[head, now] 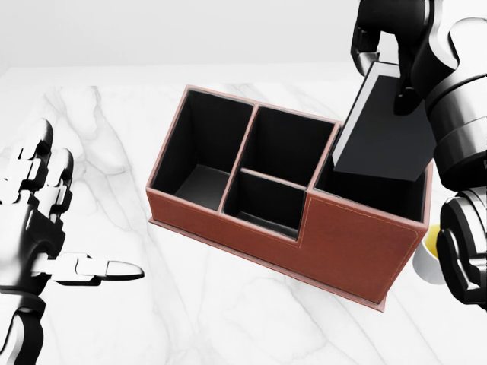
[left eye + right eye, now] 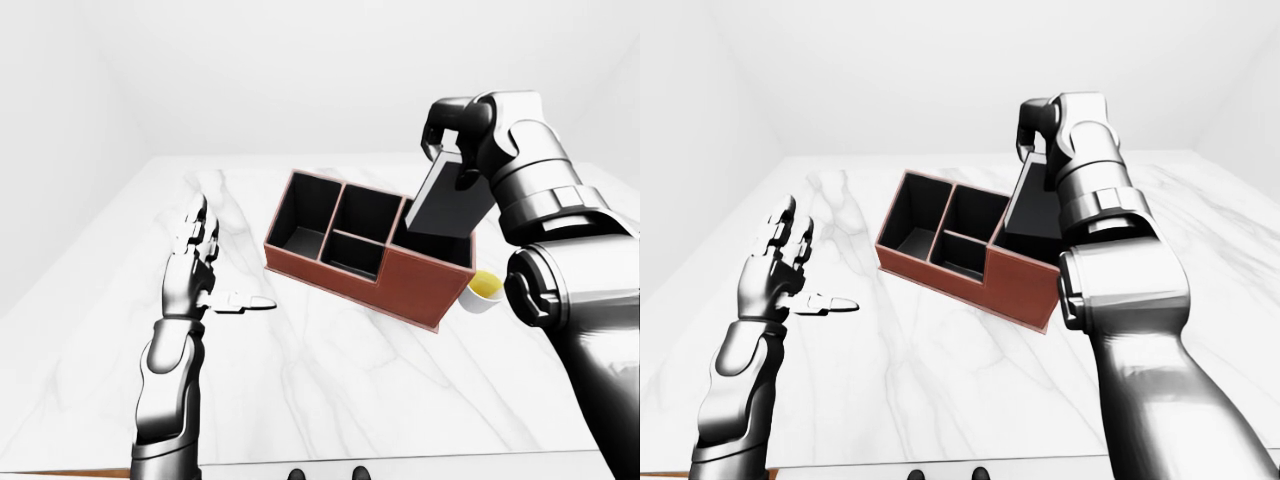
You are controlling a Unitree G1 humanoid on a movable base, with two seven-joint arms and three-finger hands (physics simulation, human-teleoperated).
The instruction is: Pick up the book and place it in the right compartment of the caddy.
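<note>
— How are your fingers sitting right now?

— Your right hand (image 1: pixel 392 53) is clamping its fingers (image 1: pixel 364 42) on the top edge of the book (image 1: pixel 384 133), thumb side showing across the cover. Your left hand (image 1: pixel 38 220) is hovering over the desk (image 1: pixel 114 137) at the left of the head view, fingers spread apart, touching nothing.

— And the book itself?

— You are holding it tilted, its lower end dipping into the right compartment of the caddy (image 1: pixel 342 243). It is showing a plain black cover and a pale page edge; no title or writing is readable on it.

— Anything else nearby?

— The caddy is standing on the white marble desk, brown outside, black inside, with its other compartments holding nothing. A white cup (image 2: pixel 484 292) with yellow contents is sitting just beside the caddy's right end.
</note>
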